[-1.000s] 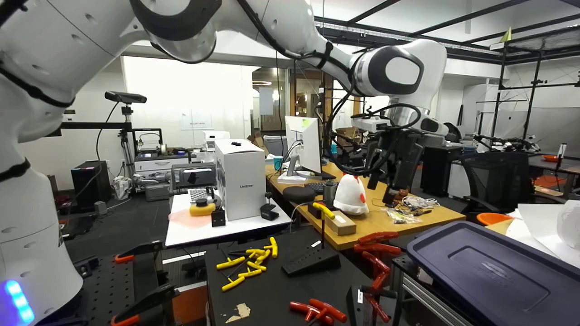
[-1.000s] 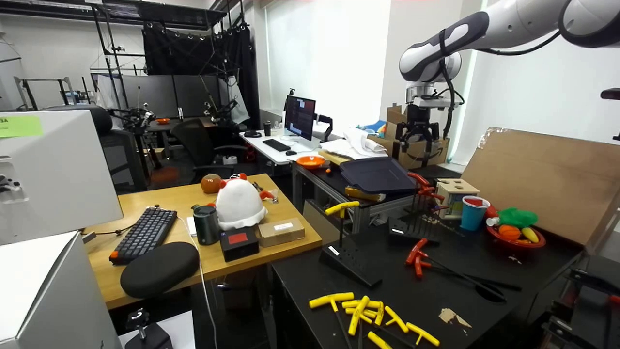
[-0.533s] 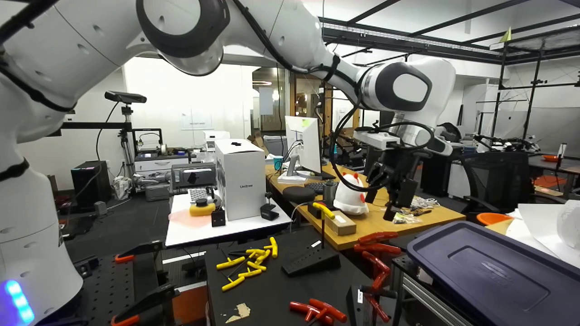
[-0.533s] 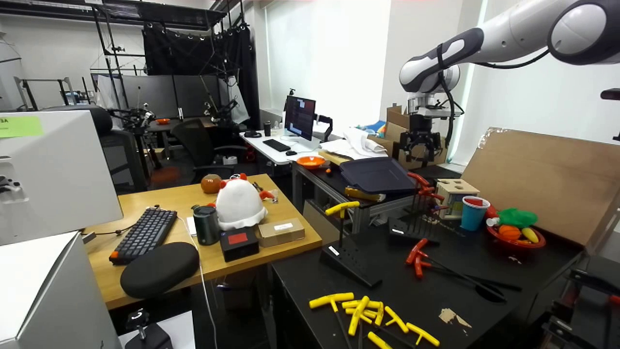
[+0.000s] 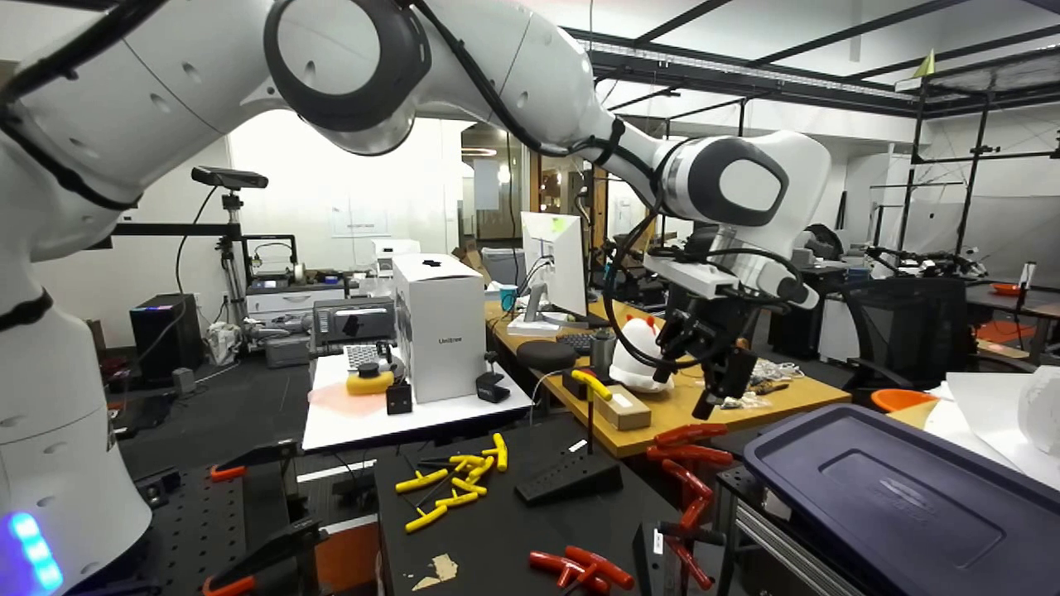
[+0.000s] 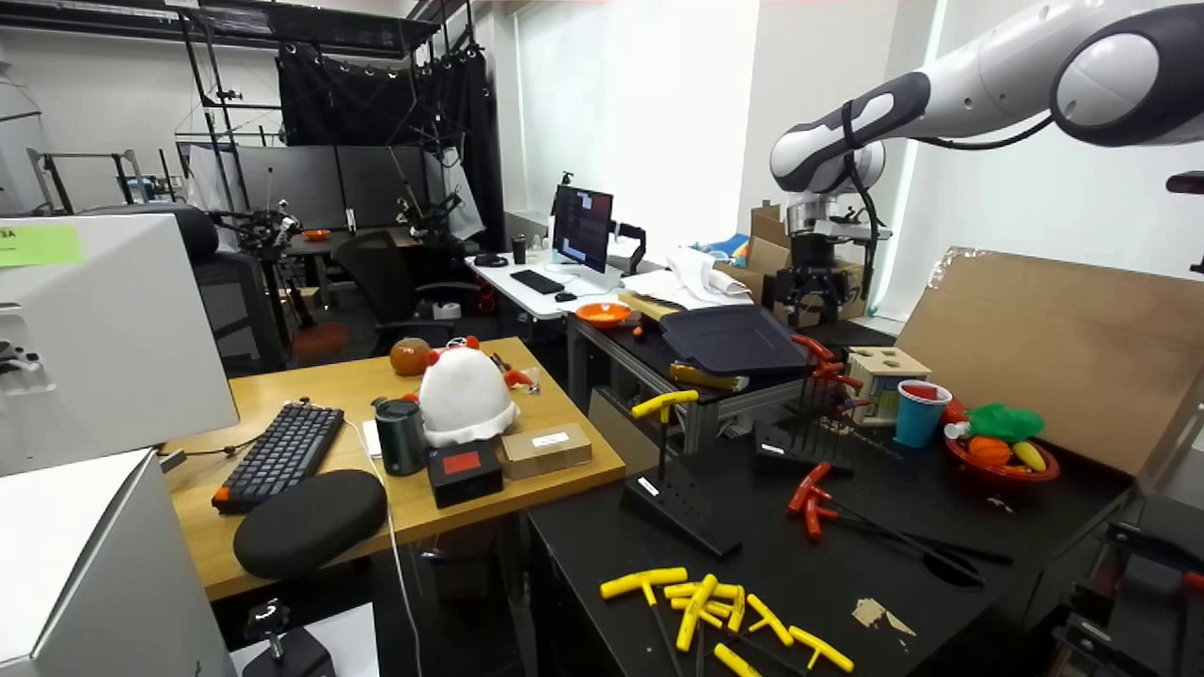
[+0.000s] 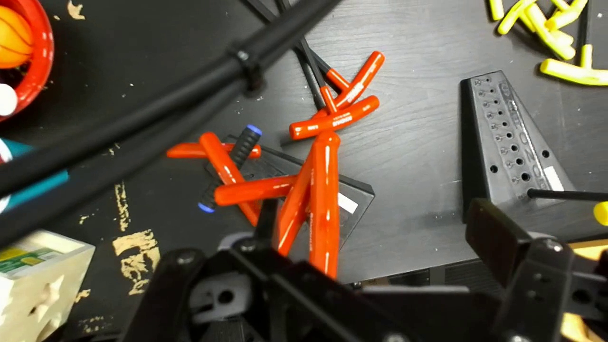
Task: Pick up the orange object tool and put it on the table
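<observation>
Dark and rather crowded, one black worktop carries many tools with T-shaped handles. Yellow tools lie on it in a loose heap, and near them is a black stand with holes, in which one yellow-handled tool stands upright. A second black stand holds several orange tools upright; these belong to the task, but which one is meant, I cannot tell. Among them is also seen a black ribbed handle with blue ends. Two more orange tools lie flat on the worktop, just beside this second stand.

The jaws are wide apart and hang in the air near the upright orange tools. In the wrist view, one side of them covers a part of these tools; whether they touch, it is not possible to say.

On the same worktop there are also a light wooden box, a blue cup and a red bowl with coloured pieces inside. Behind these things leans a large cardboard sheet. Near the black worktop stands a tan wooden worktop, and it bears a white plush toy, a brown box and a dark keyboard.
</observation>
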